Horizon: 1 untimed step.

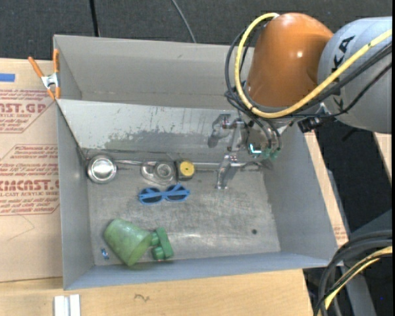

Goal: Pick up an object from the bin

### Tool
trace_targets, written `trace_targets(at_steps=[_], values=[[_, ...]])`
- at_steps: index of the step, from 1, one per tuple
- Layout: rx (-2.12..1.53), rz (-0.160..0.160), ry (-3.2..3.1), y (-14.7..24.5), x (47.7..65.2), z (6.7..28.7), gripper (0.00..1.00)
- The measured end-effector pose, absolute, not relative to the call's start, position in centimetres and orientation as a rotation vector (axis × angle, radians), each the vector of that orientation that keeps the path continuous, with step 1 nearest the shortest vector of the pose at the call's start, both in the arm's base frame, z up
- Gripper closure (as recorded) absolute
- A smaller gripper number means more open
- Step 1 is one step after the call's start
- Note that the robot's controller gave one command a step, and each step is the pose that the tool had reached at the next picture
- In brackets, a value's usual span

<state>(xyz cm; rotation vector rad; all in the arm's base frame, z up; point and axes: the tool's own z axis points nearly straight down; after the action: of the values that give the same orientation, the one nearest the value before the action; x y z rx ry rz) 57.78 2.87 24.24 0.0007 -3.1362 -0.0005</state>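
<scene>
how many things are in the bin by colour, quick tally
silver: 2, round tin and round piece
yellow: 1, small disc
blue: 2, glasses-shaped piece and tiny piece
green: 2, pale cup and darker piece
total: 7

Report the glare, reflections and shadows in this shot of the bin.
Camera view: the bin shows a pale streaky sheen on its back wall. The silver cup at the floor's left glints brightly. The orange cover above the gripper carries a soft highlight. The blue sunglasses and the green thing cast only faint shadows, so the light looks diffuse.
</scene>
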Motion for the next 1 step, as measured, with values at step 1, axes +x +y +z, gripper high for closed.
trace_targets(at_steps=[1], values=[[-0.217,-0.003,-3.152,6.78,59.13,8.82,0.0]])
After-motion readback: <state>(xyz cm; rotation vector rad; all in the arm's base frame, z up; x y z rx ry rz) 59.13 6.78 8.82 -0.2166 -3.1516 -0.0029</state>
